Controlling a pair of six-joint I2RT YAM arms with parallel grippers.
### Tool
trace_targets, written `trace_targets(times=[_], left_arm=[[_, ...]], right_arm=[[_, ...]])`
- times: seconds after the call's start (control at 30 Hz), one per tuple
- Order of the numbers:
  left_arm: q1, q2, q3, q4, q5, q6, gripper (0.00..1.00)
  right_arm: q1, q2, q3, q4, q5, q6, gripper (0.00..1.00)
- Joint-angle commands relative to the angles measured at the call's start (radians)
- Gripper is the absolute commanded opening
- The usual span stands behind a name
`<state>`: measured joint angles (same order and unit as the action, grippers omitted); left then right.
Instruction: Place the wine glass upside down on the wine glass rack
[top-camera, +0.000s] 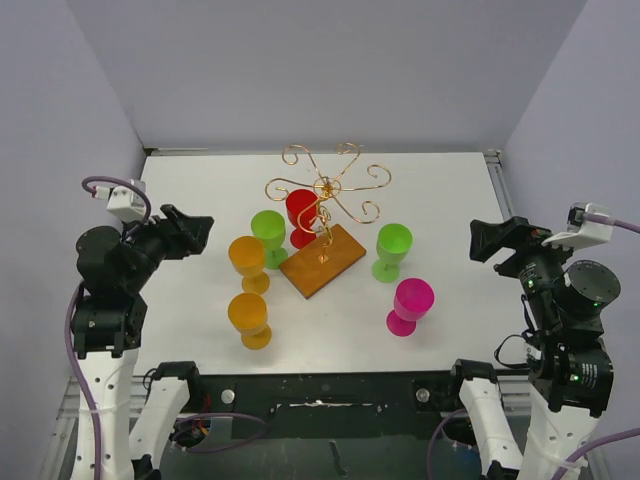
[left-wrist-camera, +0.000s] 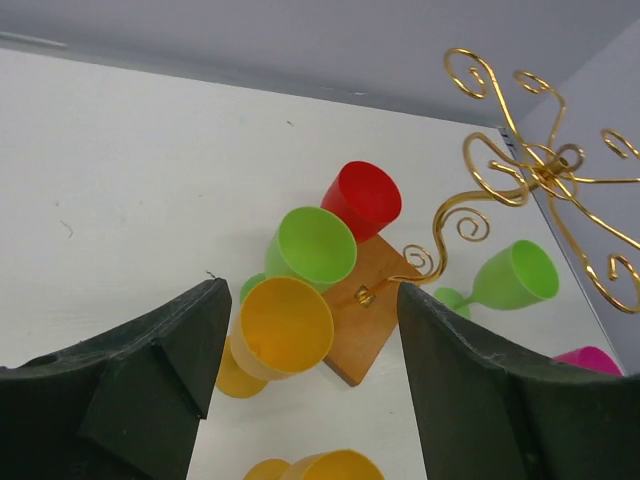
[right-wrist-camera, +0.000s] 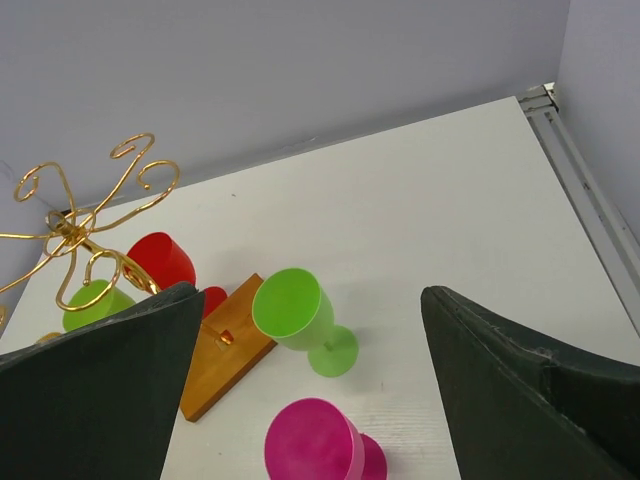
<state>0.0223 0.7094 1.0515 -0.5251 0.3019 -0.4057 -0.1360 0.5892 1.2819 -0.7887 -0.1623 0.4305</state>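
We are observing the left end effector (top-camera: 198, 228) and the right end effector (top-camera: 480, 240) both released and gripping nothing, while the thin gold wire wine glass rack (top-camera: 322, 262) on its brown wooden base is standing on the white desk (top-camera: 200, 180) among six upright coloured plastic wine glasses (top-camera: 411, 303).

Shiny gold wire rack (top-camera: 327, 187), smooth wooden base (top-camera: 310, 272), smooth plastic glasses (top-camera: 413, 297), matt white table (top-camera: 440, 200)
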Motion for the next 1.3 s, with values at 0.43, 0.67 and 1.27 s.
trace_targets(times=[0.43,0.67,1.27], left_arm=[[-0.127,-0.063,-0.098,0.260,0.214,0.024,0.68],[-0.160,-0.048,-0.106,0.255,0.128,0.025,0.68],[-0.160,0.012,-0.094,0.341,0.036,-0.016,0.68]], right_arm=[[-0.013,0.047,-0.113,0.022,-0.170,0.024,0.93],[-0.005,0.229,-0.128,0.000,-0.244,-0.018,0.74],[0.333,0.629,-0.184,0.175,0.132,0.068,0.40]])
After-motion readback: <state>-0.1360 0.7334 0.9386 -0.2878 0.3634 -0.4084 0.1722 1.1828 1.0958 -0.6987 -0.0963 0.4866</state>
